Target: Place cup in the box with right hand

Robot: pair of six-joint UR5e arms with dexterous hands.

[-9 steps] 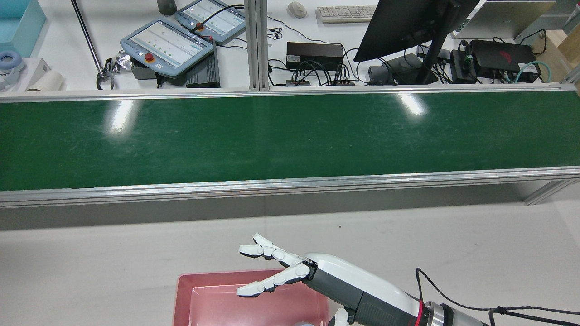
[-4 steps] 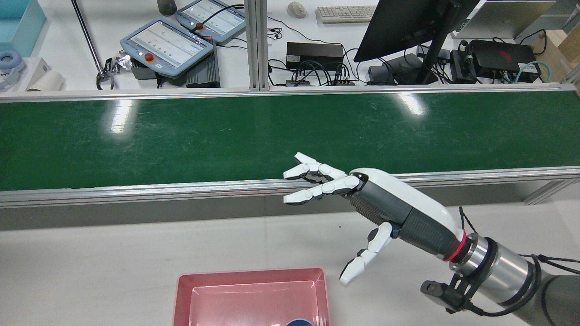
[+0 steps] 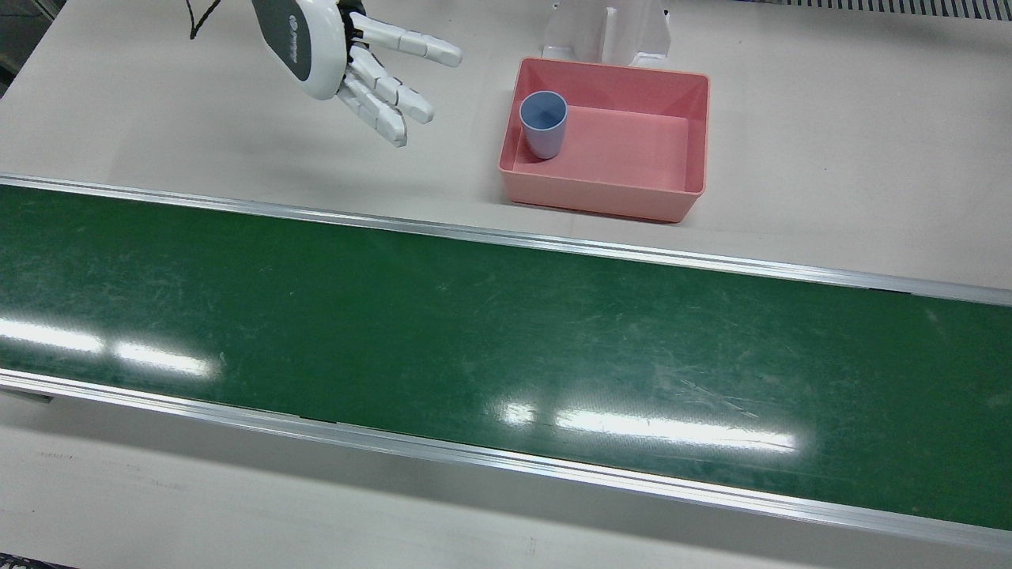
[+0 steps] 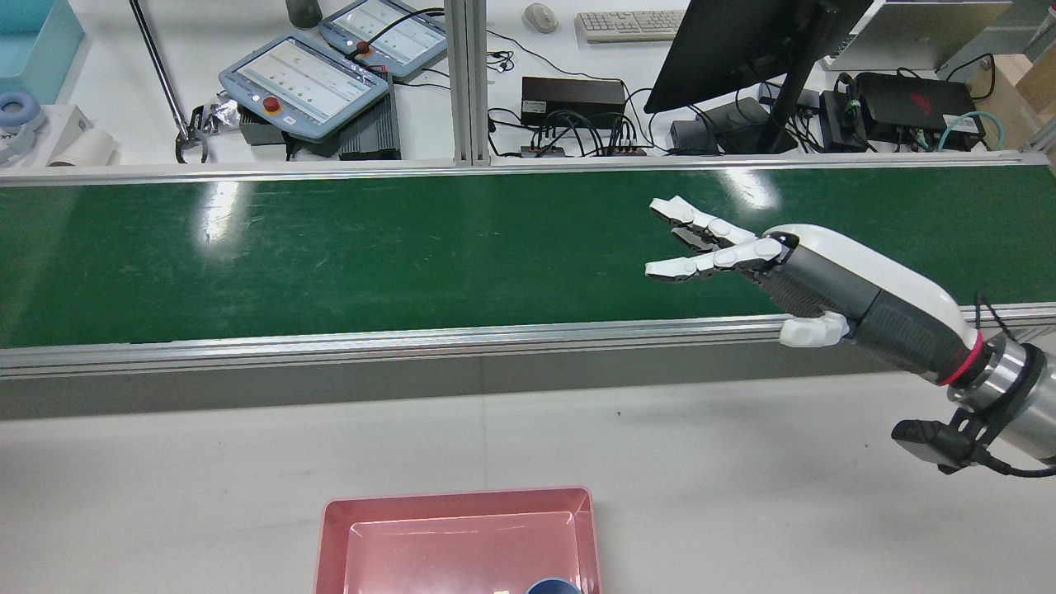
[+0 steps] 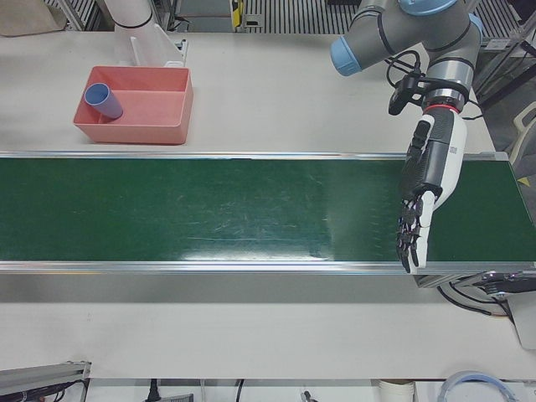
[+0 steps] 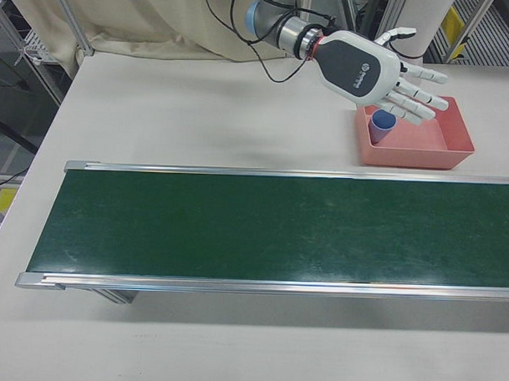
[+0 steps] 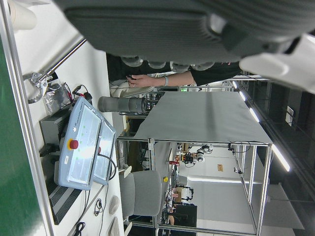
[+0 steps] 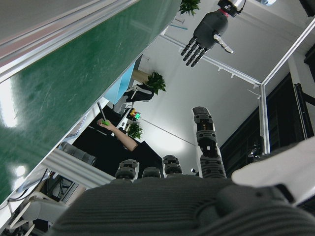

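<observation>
The blue cup (image 3: pixel 543 122) stands inside the pink box (image 3: pixel 609 191), against the box's left wall in the front view. The cup also shows in the left-front view (image 5: pixel 102 100) and the right-front view (image 6: pixel 382 123), and its rim peeks in at the bottom edge of the rear view (image 4: pixel 553 587). My right hand (image 3: pixel 348 55) is open and empty, fingers spread, raised above the table and well away from the box (image 4: pixel 330 536). In the rear view this hand (image 4: pixel 767 264) hovers near the belt's near rail. My left hand (image 5: pixel 423 197) hangs open over the far end of the belt, holding nothing.
The green conveyor belt (image 3: pixel 474 332) with aluminium rails (image 3: pixel 553 245) crosses the table. A white stand (image 3: pixel 605 32) sits right behind the box. Beyond the belt are teach pendants (image 4: pixel 305 82), a monitor (image 4: pixel 742 41) and cables. A person's arm (image 7: pixel 162 79) shows in the left hand view.
My right hand has risen from just over the pink box and swung right and forward toward the belt, fingers still spread. The cup stays in the box.
</observation>
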